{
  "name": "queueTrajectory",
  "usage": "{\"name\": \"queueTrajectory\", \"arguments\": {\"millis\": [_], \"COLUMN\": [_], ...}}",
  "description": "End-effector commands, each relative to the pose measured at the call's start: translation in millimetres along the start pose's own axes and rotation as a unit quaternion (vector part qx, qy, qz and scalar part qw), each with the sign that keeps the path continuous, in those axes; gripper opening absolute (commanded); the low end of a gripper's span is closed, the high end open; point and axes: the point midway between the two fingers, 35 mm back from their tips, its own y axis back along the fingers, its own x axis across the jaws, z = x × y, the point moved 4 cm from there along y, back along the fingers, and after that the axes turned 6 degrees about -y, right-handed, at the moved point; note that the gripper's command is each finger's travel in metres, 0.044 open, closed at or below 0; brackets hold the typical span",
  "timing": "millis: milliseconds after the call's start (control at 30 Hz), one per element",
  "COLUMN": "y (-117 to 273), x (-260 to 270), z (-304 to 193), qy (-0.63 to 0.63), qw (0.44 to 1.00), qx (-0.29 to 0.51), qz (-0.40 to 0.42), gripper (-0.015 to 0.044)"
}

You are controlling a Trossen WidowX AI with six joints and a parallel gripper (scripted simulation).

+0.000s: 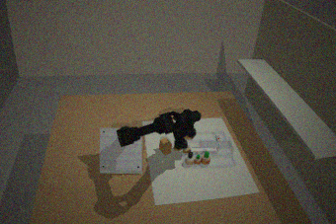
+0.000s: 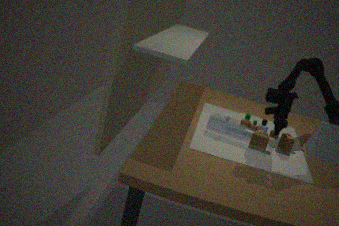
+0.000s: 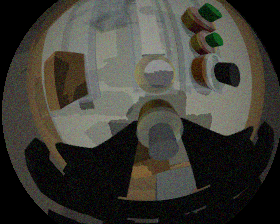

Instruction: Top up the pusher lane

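Note:
My gripper (image 3: 158, 123) (image 1: 181, 147) (image 2: 277, 133) points down and is shut on a jar. The held jar (image 3: 159, 120) has an amber body, a pale rim and a grey-looking cap. A pale round-topped jar (image 3: 156, 75) stands just beyond it, in line with the lane, at the near end of a long white strip (image 3: 150, 32). A gap shows between the two jars in the wrist view. The clear rack (image 3: 91, 65) (image 1: 228, 154) (image 2: 224, 125) has see-through walls. The front stop is not clear, and I cannot tell whether the held jar touches the floor.
Right of the lane stand a black-capped jar (image 3: 204, 72) and two green-capped jars (image 3: 195, 20) (image 3: 201, 43). A brown block (image 3: 72, 80) (image 2: 259, 141) is left of the lane; another brown block (image 2: 285, 144) is nearby. A white mat (image 1: 198, 187) (image 2: 294, 169) lies under the rack.

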Motion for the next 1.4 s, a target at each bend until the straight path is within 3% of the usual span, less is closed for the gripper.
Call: {"name": "queueTrajectory", "arguments": {"millis": [0,1367], "y": [-1,-1], "x": [0,2], "z": [1,18], "qy": [0.002,0.002], "qw": [1.000,1.000], "qx": [-0.003,-0.003], "qz": [-0.002,-0.002], "gripper": [0.0000,0.0000]}}
